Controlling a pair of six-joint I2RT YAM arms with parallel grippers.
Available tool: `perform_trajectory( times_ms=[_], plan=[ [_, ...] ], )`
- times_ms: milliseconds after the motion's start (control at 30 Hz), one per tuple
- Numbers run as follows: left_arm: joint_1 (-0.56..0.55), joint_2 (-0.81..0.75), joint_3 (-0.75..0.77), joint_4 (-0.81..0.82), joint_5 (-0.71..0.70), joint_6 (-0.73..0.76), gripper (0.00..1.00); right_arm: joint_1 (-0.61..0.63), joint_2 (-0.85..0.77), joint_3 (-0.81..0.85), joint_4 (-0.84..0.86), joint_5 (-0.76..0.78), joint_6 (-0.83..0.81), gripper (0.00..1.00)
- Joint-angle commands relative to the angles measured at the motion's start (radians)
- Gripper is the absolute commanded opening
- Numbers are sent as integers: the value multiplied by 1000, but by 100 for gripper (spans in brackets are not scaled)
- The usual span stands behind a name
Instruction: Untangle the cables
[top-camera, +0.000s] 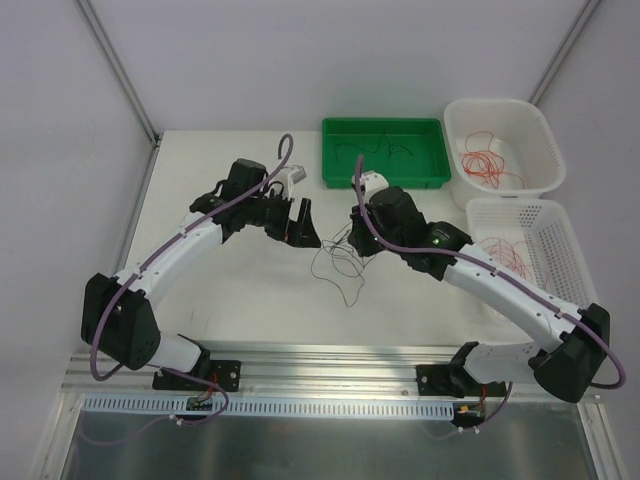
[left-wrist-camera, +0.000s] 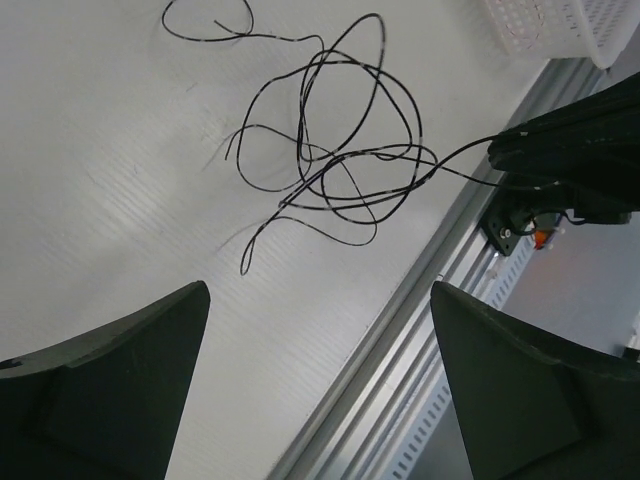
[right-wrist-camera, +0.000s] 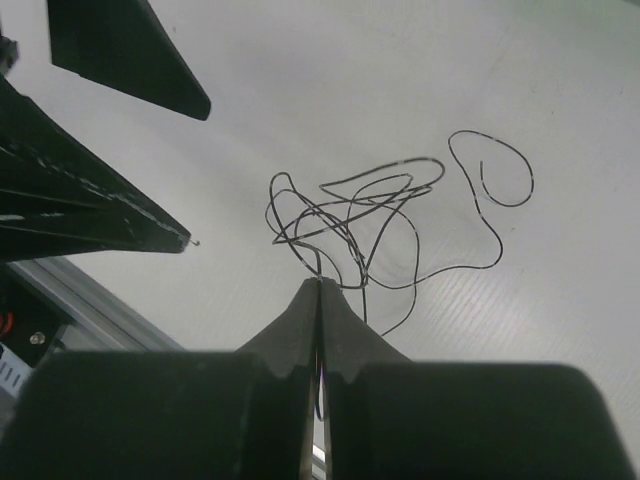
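Note:
A tangle of thin black cable (top-camera: 338, 264) hangs in loose loops above the white table between the two arms. My right gripper (top-camera: 357, 240) is shut on one strand at the tangle's top. In the right wrist view the fingers (right-wrist-camera: 320, 288) are pressed together with the cable (right-wrist-camera: 350, 200) pinched at their tips. My left gripper (top-camera: 300, 222) is open and empty, just left of the tangle. In the left wrist view its gripper (left-wrist-camera: 318, 290) stands wide open above the table, short of the loops (left-wrist-camera: 340, 165). No red wire is in this tangle.
A green tray (top-camera: 330, 160) at the back holds black cable. A white bin (top-camera: 545, 135) at the back right holds red wires. A white mesh basket (top-camera: 560, 225) on the right holds red wires. The aluminium rail (top-camera: 330, 365) marks the table's near edge.

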Motion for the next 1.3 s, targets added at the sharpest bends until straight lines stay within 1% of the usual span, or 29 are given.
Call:
perform_trajectory(
  times_ms=[0, 167, 200, 400, 500, 700, 833, 867, 933, 967, 1033, 1067, 1100, 1133, 1200, 1267],
  plan=[
    [-42, -78, -9, 34, -82, 135, 94, -2, -78, 79, 4, -62, 23, 1],
    [-74, -102, -31, 50, -137, 205, 92, -2, -135, 93, 15, -99, 20, 1],
    [-85, -101, -34, 50, -139, 213, 91, -2, -153, 93, 16, -131, 18, 1],
    [-126, -101, -47, 57, -133, 259, 86, -4, -182, 106, 2, -131, 5, 1],
    [-146, -95, -54, 62, -99, 278, 83, -2, -187, 109, 9, -139, 5, 1],
    [-183, -67, -60, 65, -108, 307, 76, -4, -207, 112, 22, -159, 8, 1],
    [-195, -24, -55, 65, -108, 316, 64, -4, -224, 116, 25, -141, -1, 1],
    [-200, -20, -52, 65, -102, 316, 55, -2, -231, 116, 22, -128, -9, 1],
    [-203, -12, -50, 65, -102, 311, 46, -4, -239, 116, 16, -113, -17, 1],
    [-203, -12, -50, 65, -102, 311, 43, -4, -245, 116, 13, -84, -21, 1],
    [-205, -18, -49, 65, -97, 311, 30, -8, -250, 110, 12, -71, -26, 1],
    [-205, -20, -49, 66, -99, 310, 12, -10, -254, 106, 13, -62, -31, 1],
    [-206, -26, -49, 65, -115, 310, 3, -13, -256, 101, 10, -39, -34, 1],
    [-205, -30, -50, 65, -129, 307, 0, -16, -256, 87, 0, -25, -32, 1],
    [-205, -36, -52, 65, -175, 299, 0, -42, -262, 60, -4, 22, -34, 1],
    [-202, -46, -52, 62, -292, 270, 0, -82, -270, 5, -13, 70, -34, 1]
  ],
)
